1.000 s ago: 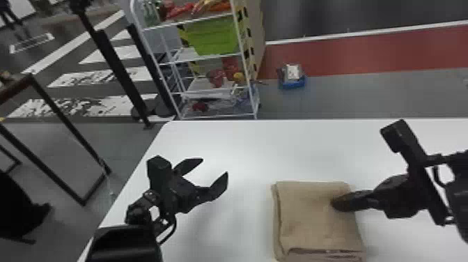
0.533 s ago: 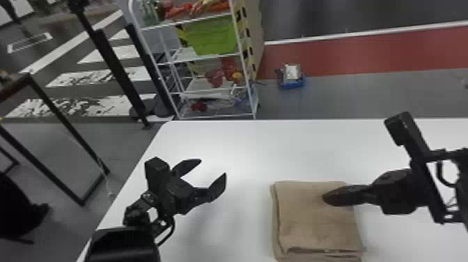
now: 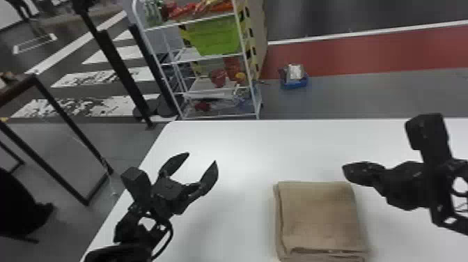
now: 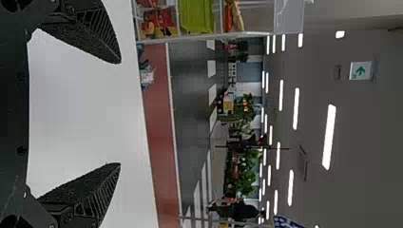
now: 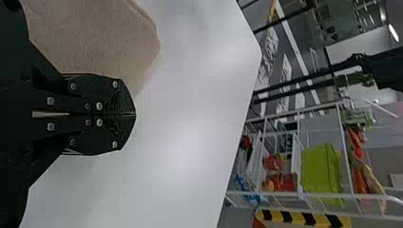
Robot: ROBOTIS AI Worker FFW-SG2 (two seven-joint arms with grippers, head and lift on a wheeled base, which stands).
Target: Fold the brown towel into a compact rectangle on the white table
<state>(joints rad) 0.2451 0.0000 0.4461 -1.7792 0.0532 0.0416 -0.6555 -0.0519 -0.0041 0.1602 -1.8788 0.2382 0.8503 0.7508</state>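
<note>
The brown towel (image 3: 318, 216) lies folded into a thick, near-square stack on the white table (image 3: 243, 146), its layered edges showing at the near and left sides. My right gripper (image 3: 344, 170) is just above and beyond the towel's far right corner, its fingers pressed together with nothing seen between them. In the right wrist view the shut right gripper (image 5: 135, 114) has the towel (image 5: 95, 38) beside it. My left gripper (image 3: 203, 158) stands open over the table's left part, well apart from the towel; the left wrist view shows the left gripper (image 4: 119, 114) with a wide gap between its fingers.
Past the table's far edge stands a white wire shelf (image 3: 209, 59) holding a green bin (image 3: 217, 35) and red items. A blue container (image 3: 294, 82) is on the floor behind. A dark-framed table (image 3: 66, 122) stands off to the left.
My right gripper has moved off the towel's top toward its far right corner, after first sliding a little left. The left arm has risen and turned a little; the towel looks nearly the same.
</note>
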